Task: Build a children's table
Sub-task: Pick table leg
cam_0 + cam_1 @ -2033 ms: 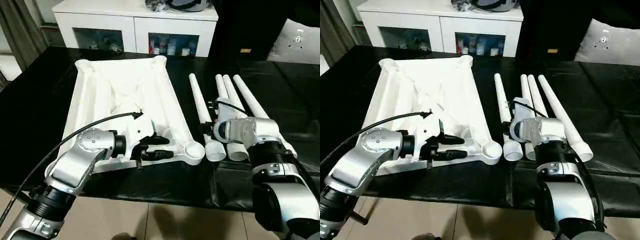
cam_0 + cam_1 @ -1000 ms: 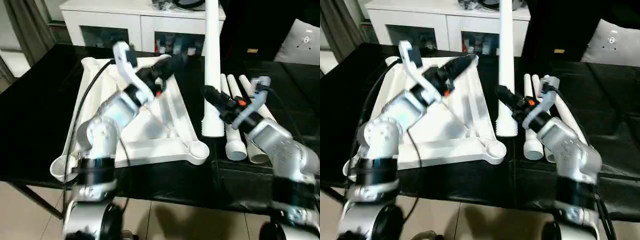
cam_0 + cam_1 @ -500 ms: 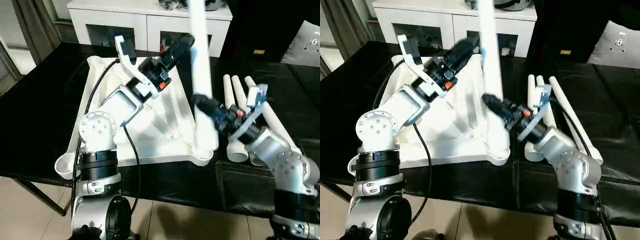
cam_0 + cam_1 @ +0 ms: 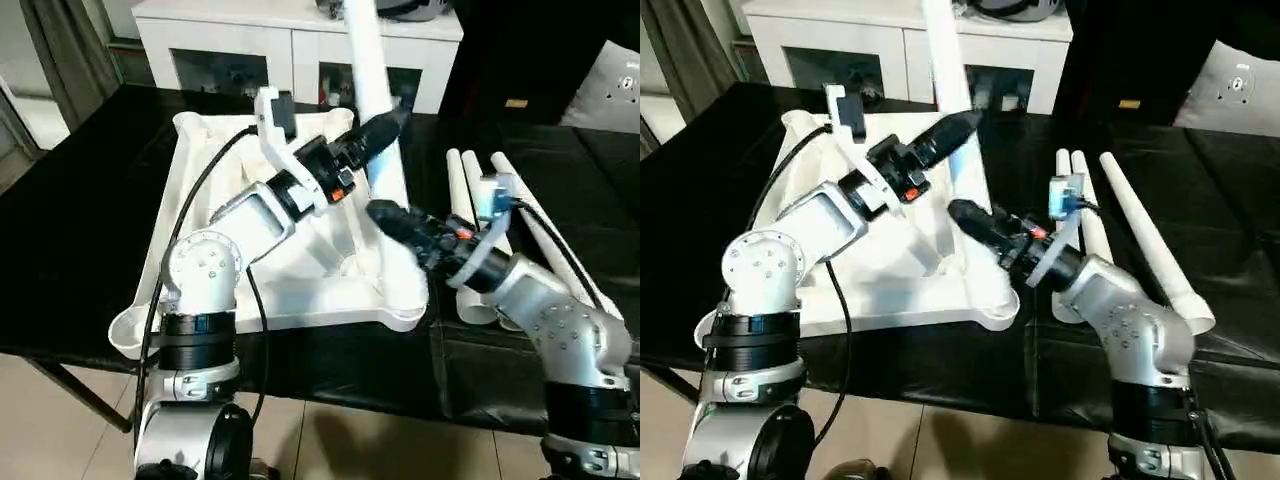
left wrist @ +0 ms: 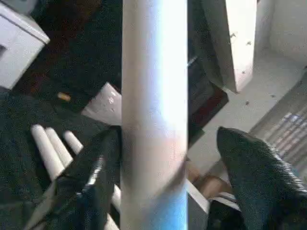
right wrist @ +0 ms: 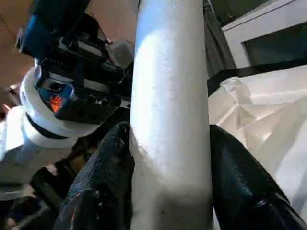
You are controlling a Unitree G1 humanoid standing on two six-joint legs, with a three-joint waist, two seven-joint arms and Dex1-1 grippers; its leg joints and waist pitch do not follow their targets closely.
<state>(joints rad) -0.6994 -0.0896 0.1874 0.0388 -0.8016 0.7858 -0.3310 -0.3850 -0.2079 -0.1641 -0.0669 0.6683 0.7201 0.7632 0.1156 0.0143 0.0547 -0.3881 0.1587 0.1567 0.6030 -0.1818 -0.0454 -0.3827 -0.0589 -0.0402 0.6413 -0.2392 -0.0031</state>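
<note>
The children's table top (image 4: 200,170) lies upside down on the black worktable, ribs and corner sockets up. One white leg (image 4: 364,50) stands tilted over its near right corner socket (image 4: 405,312). I cannot tell if its foot sits in the socket. My right gripper (image 4: 385,213) is shut on the leg low down, both fingers (image 6: 105,167) pressed against it. Higher up, my left gripper (image 4: 390,122) is open around the leg (image 5: 153,120). One of its fingers (image 5: 96,177) touches the leg and the other stands apart. Three more legs (image 4: 1145,235) lie side by side on the right.
A white cabinet (image 4: 290,40) stands behind the worktable. A grey cushion (image 4: 620,80) sits at the back right. The worktable's front edge (image 4: 330,395) runs just below the table top's near rim. The cable of my left arm loops over the table top.
My left gripper has reached across to the leg's upper part. The leg's top has leaned further left, and my right gripper has moved higher and left with it.
</note>
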